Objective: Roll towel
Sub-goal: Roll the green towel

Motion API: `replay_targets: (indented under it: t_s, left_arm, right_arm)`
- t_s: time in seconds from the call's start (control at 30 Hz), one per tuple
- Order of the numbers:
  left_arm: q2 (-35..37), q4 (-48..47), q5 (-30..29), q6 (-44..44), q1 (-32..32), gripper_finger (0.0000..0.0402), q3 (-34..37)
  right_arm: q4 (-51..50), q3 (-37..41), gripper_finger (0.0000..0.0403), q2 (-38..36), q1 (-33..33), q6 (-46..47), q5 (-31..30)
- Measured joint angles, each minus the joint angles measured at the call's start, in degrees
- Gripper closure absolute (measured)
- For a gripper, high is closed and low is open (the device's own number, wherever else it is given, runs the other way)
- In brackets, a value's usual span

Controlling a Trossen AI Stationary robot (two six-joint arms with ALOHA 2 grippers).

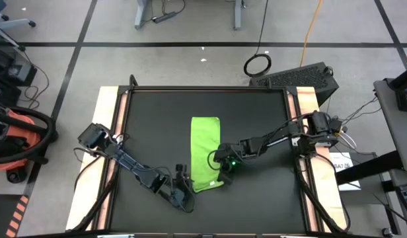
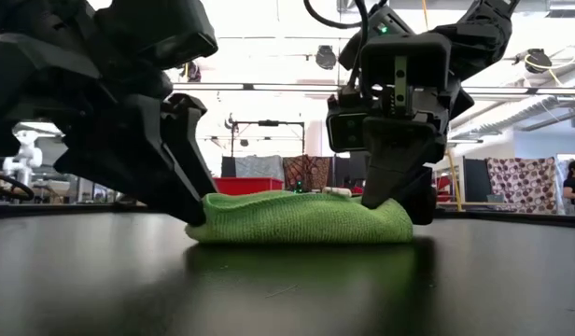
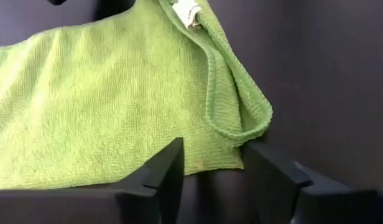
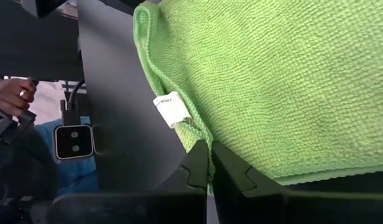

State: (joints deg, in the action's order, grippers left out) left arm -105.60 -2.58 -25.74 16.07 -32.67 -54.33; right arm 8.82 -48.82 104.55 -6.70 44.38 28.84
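Two arms of a Trossen AI Stationary robot work a lime-green towel (image 1: pixel 205 152) at the near middle of the black tabletop (image 1: pixel 150 119), seen from above.

At left, the left gripper (image 1: pixel 184 192) sits low at the towel's near left corner. Its wrist cam shows the fingers (image 3: pixel 166 171) spread apart w/ the towel's edge between their tips & a looped fold of hem off to one side; nothing is pinched yet.

Centre: the towel lies as a narrow strip running away from the robot, apparently folded over lengthwise, w/ a white tag (image 4: pixel 171 108) on one hem. From tabletop height it reads as a low, soft mound, not yet a roll.

At right, the right gripper (image 1: pixel 224 163) is down at the towel's near right edge, fingers (image 4: pixel 235 174) closed & pinching the hem between them, per its wrist cam. A person's hand (image 4: pixel 10 93) shows in the room beyond.

Judged step: taking hold of the near end, ahead of the first turn. Next move prob. needs the left fingers to close on their corner, then both arms to lift & curl that end over evenly toward the far end, so the roll starts straight.
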Motion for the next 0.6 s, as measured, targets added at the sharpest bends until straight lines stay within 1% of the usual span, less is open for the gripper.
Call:
replay_targets:
  t_s: [0.2,0.33,0.53,0.6]
  left_arm:
    - [-0.20,0.60,0.39,0.73,0.00,0.0286,0.00]
    - [-0.19,0.78,3.60,1.69,0.00,0.0315,0.00]
    - [-0.18,1.93,6.23,1.73,0.01,0.0383,0.00]
    - [-0.20,2.28,6.56,2.72,0.22,0.0395,-0.01]
  right_arm:
    - [-0.01,0.00,0.0402,0.00,0.76,0.16,0.00]
    - [-0.02,0.00,0.0402,0.00,0.79,0.16,-0.02]
    - [-0.02,0.00,0.0402,0.00,0.79,0.09,-0.02]
    - [-0.04,0.00,0.0402,0.00,0.79,0.07,-0.04]
